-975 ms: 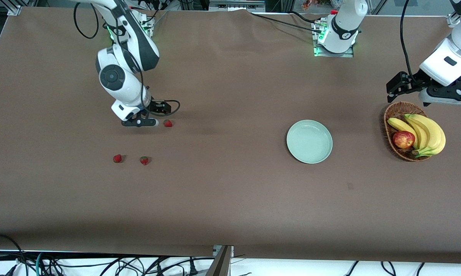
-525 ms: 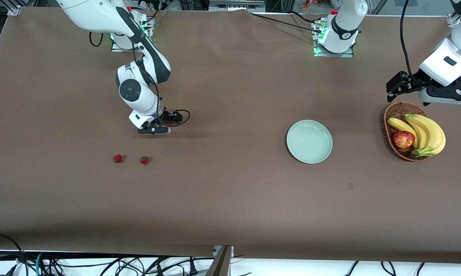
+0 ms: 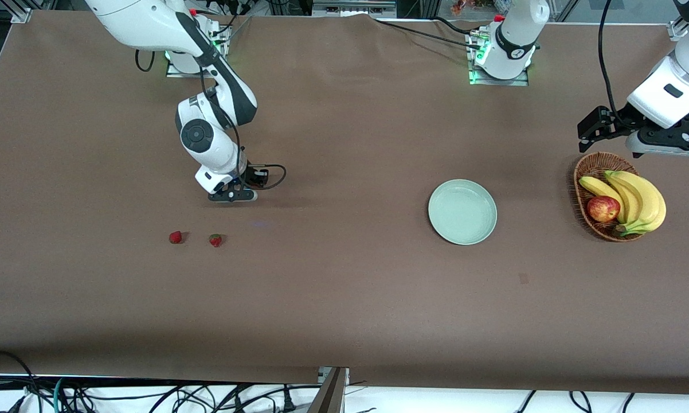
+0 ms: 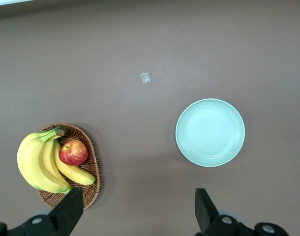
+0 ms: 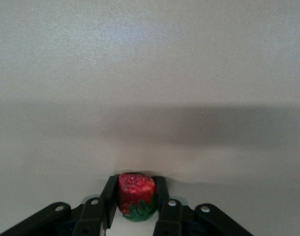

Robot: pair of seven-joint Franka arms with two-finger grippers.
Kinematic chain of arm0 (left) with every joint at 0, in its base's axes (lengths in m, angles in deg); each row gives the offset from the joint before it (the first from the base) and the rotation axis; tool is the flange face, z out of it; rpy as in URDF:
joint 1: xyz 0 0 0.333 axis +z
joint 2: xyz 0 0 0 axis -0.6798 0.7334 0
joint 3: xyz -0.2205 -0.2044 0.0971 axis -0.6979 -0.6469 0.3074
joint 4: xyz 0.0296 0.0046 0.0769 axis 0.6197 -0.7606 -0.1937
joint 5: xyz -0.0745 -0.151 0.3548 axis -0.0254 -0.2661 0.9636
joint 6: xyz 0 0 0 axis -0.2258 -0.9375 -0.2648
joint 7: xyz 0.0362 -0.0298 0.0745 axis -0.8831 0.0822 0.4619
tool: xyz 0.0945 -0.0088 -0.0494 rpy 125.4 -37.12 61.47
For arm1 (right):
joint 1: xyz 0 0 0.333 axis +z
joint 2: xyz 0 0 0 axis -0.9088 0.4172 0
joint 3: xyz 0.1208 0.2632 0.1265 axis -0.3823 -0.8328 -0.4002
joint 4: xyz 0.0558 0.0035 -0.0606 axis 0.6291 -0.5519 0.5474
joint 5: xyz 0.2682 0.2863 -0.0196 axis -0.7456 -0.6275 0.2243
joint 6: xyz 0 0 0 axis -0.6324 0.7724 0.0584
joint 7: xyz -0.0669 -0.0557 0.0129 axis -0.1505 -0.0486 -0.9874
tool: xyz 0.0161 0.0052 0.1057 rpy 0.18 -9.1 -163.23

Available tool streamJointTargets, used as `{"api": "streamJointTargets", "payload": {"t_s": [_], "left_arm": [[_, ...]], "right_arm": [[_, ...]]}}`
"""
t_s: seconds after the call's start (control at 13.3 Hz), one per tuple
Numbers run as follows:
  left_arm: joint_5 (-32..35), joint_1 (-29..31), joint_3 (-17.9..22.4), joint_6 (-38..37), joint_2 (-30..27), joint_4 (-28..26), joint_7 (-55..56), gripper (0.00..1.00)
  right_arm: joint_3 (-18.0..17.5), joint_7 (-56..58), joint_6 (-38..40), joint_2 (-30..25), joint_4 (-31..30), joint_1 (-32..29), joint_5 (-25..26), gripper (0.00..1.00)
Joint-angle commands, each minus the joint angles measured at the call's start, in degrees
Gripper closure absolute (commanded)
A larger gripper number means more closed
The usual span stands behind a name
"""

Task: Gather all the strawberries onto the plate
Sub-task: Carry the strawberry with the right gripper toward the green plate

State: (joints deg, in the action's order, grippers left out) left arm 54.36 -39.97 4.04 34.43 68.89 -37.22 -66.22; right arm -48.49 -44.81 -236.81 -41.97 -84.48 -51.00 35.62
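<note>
Two strawberries [image 3: 175,237] [image 3: 215,240] lie on the brown table toward the right arm's end. The third strawberry [image 5: 135,192] shows only in the right wrist view, red with a green cap, gripped between the black fingers of my right gripper [image 5: 135,189]. In the front view that gripper [image 3: 233,195] is low at the table and hides this berry. The mint-green plate [image 3: 462,211] is bare, also in the left wrist view [image 4: 210,132]. My left gripper [image 4: 135,216] [image 3: 671,146] waits open and empty, high over the table by the basket.
A brown wicker basket [image 3: 594,166] with bananas [image 3: 637,198] and a red apple [image 3: 603,208] stands toward the left arm's end, beside the plate. It also shows in the left wrist view [image 4: 91,162]. A small pale scrap [image 4: 145,77] lies on the table.
My right gripper has moved sideways from beside the third strawberry onto it and dropped low; that berry no longer shows in the front view. The left arm has not moved.
</note>
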Motion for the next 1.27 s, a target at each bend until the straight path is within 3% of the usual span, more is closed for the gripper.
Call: {"api": "streamJointTargets", "payload": {"t_s": [0.0, 0.22, 0.45, 0.82, 0.97, 1.2], "left_arm": [[0.96, 0.04, -0.12, -1.46, 1.1, 2.25, -0.83, 0.0], [0.96, 0.39, -0.12, -1.81, 1.01, 2.16, -0.83, 0.0], [1.13, 0.65, -0.12, -1.99, 1.01, 2.25, -0.91, 0.0], [1.22, 0.57, -0.12, -2.69, 1.01, 2.25, -0.83, 0.0], [1.4, 0.56, -0.12, -2.69, 1.01, 2.33, -0.83, 0.0], [1.4, 0.48, -0.12, -2.69, 1.01, 2.33, -0.83, 0.0]], "right_arm": [[-0.05, -1.16, 0.51, -0.53, 1.32, 0.16, -0.12, 1.0], [-0.14, -10.01, 4.54, 3.48, 12.18, 4.71, -0.03, 1.0], [-0.14, -23.09, 10.87, 14.11, 32.29, 11.73, -0.29, 1.0], [-0.14, -43.23, 10.01, 31.87, 61.75, 23.34, -0.29, 0.99], [-0.14, -48.52, 2.93, 36.54, 66.8, 26.78, -0.29, 0.99], [-0.14, -50.73, -3.88, 37.88, 66.81, 29.25, -0.29, 0.99]]}}
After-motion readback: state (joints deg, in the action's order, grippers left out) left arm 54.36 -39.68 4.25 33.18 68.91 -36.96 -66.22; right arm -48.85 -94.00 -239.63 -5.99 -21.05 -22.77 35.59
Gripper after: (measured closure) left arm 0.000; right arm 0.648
